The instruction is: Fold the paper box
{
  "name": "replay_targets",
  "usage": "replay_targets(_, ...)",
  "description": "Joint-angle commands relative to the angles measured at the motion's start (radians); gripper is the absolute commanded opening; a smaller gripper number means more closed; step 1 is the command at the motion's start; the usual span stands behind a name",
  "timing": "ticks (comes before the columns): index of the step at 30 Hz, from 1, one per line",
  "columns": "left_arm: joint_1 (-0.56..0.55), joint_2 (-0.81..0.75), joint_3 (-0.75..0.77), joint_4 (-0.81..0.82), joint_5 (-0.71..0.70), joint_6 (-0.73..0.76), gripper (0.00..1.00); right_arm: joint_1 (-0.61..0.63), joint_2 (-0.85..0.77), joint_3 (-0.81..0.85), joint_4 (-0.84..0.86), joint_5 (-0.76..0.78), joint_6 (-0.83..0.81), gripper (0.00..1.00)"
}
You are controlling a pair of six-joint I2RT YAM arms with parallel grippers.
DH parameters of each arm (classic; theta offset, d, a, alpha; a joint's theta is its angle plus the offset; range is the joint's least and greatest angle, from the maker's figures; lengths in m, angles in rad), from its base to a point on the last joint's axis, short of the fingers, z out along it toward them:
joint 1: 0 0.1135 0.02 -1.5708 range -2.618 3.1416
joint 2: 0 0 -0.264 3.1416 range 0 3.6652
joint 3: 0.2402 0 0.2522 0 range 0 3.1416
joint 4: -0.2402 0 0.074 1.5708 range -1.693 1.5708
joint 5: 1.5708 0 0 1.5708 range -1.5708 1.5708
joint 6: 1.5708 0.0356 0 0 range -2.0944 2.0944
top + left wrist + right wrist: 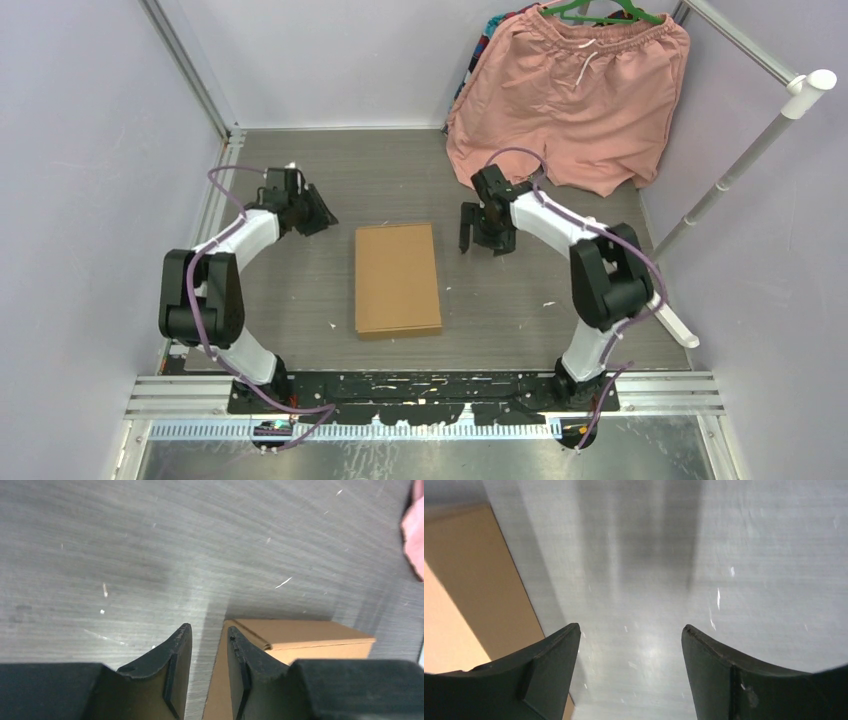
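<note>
The paper box (pixel 397 279) lies in the middle of the table as a closed brown rectangle. My left gripper (pixel 322 213) hovers to its upper left, apart from it. In the left wrist view the box (pixel 310 637) shows beyond the fingers, and the left gripper (pixel 209 630) has a narrow gap with nothing in it. To the box's upper right my right gripper (pixel 485 240) points down at the bare table. The right wrist view shows the right gripper (pixel 629 629) wide open and empty, with the box's edge (pixel 469 585) at the left.
Pink shorts (pixel 570 100) hang on a green hanger at the back right. A white pipe rack (pixel 750 150) stands at the right side. Small white scraps (pixel 548 303) dot the grey table. Purple walls enclose the cell.
</note>
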Motion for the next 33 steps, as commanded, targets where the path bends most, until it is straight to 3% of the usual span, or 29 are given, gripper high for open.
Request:
replay_targets(1,0.016,0.062,0.150,-0.020,0.072,0.037,0.33,0.054,-0.218,-0.134,-0.040,0.097,-0.009,0.79)
replay_targets(6,0.017,0.191,0.283,-0.019,0.149,0.020,0.31,0.204,-0.424,-0.301,-0.056,0.138,0.083,0.77)
replay_targets(15,0.009,0.317,0.369,0.006,0.213,0.023,0.31,0.530,-0.520,-0.429,0.024,0.166,0.337,0.69)
replay_targets(27,-0.069,0.399,0.382,0.039,0.236,0.032,0.30,0.591,-0.420,-0.470,0.204,0.087,0.403,0.69)
replay_targets(33,-0.071,0.409,0.398,0.023,0.221,0.044,0.29,0.619,-0.484,-0.483,0.133,0.119,0.409,0.69)
